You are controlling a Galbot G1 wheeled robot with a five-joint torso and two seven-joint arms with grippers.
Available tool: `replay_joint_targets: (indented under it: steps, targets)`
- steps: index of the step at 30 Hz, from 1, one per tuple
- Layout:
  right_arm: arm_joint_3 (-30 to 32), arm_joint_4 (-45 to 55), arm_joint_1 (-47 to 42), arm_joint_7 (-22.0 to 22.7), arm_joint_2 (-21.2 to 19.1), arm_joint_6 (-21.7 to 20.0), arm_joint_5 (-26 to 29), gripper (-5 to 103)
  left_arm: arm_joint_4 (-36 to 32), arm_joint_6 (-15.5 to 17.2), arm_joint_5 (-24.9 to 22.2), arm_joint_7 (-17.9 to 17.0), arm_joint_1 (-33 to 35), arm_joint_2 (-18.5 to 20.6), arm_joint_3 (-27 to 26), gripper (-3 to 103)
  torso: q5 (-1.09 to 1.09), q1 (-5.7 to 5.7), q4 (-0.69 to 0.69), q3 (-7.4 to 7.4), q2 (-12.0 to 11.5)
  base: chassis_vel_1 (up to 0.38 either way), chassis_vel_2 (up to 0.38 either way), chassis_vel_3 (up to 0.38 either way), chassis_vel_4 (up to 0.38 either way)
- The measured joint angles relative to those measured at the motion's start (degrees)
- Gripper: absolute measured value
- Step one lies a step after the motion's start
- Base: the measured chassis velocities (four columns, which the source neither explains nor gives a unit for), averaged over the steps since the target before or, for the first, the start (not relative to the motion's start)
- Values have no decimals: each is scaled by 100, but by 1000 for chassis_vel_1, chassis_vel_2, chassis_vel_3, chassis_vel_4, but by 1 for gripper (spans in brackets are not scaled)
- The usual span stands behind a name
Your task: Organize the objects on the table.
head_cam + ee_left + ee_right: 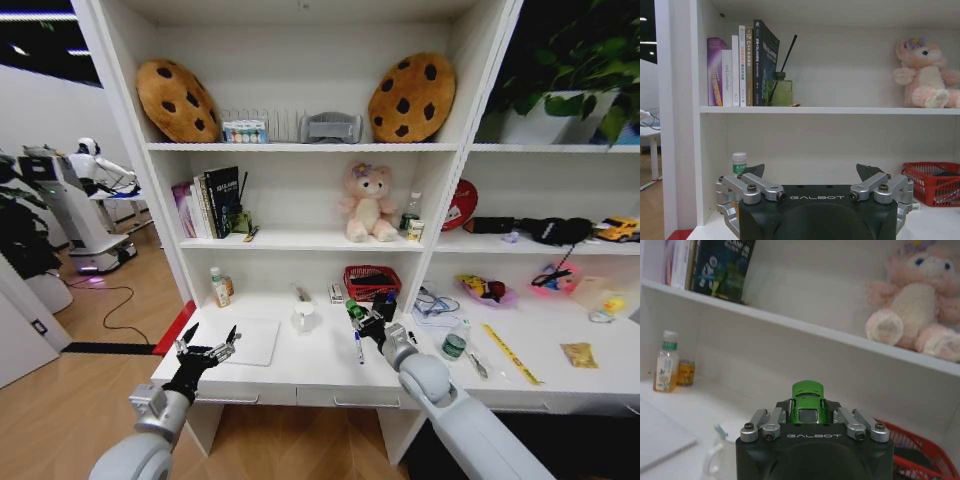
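Note:
My right gripper (364, 318) hovers over the middle of the white table (320, 378), shut on a tiny green toy car (354, 309). In the right wrist view the car (807, 401) sticks up between that gripper's (808, 414) fingers. A blue pen (358, 347) lies just below it. The thin white board (247, 341) lies flat at the table's left. My left gripper (208, 346) is open and empty at the table's left front edge, beside the board; its spread fingers (758, 170) show in the left wrist view. A green-lidded jar (454, 346) and a yellow ruler (511, 353) lie to the right.
A red basket (371, 282) and a white mug (304, 317) stand at the back of the table, with a small bottle (218, 286) at the back left. Shelves above hold books (212, 201), a pink plush bear (367, 202) and cookie cushions (176, 99).

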Motion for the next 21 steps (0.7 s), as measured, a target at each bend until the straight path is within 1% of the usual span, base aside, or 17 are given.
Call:
replay_joint_targets:
  steps: [2,3,4,5,6,7,9,10,12,14,17,19,20,21]
  targets:
    - [-54,206,320,-32,-141,-31,327,36,0,0,0,0,0,0,0,100,0,0,-1,0,1,0,0,0,0]
    - [-54,206,320,-32,-141,-31,327,36,0,0,0,0,0,0,0,100,0,0,-1,0,1,0,0,0,0]
    - [-176,132,704,-54,-199,-38,593,36,0,0,0,0,0,0,0,100,1,-1,-2,0,1,0,0,0,0]
    - [-266,-25,998,-75,-212,-16,701,36,0,0,0,0,0,0,0,100,1,0,-2,0,1,0,0,0,0]
    - [-345,-182,1265,-100,-214,17,769,36,0,0,0,1,0,0,0,100,1,0,-1,0,1,0,0,0,0]
    - [-345,-182,1265,-100,-214,17,769,36,0,0,0,1,0,0,0,100,1,0,-1,0,1,0,0,0,0]
    - [-604,-683,2003,-185,-170,130,942,36,0,0,0,0,0,0,1,100,-1,0,0,0,1,0,0,0,0]
    - [-604,-683,2003,-185,-170,130,942,36,0,0,0,0,0,0,1,100,-1,0,0,0,1,0,0,0,0]
    - [-1024,-1418,2793,-299,7,394,1031,36,0,0,0,0,0,0,0,100,-1,1,1,1,0,0,0,0,0]
    - [-1382,-1983,3353,-334,214,558,1089,36,0,0,0,1,0,0,1,100,2,1,-1,1,0,0,0,0,0]
    - [-1460,-2105,3479,-335,260,578,1113,36,0,0,0,1,0,0,0,100,1,1,0,1,0,0,0,0,0]
    - [-1706,-2549,3914,-333,472,665,1190,36,0,0,0,-3,0,0,0,100,-2,0,-1,1,0,0,0,0,0]
    - [-1706,-2549,3914,-333,472,665,1190,36,0,0,0,-3,0,0,0,100,-2,0,-1,1,0,0,0,0,0]
    - [-1838,-2873,4177,-312,644,744,1217,36,0,0,0,-2,0,0,0,100,-1,0,1,1,0,0,0,0,0]
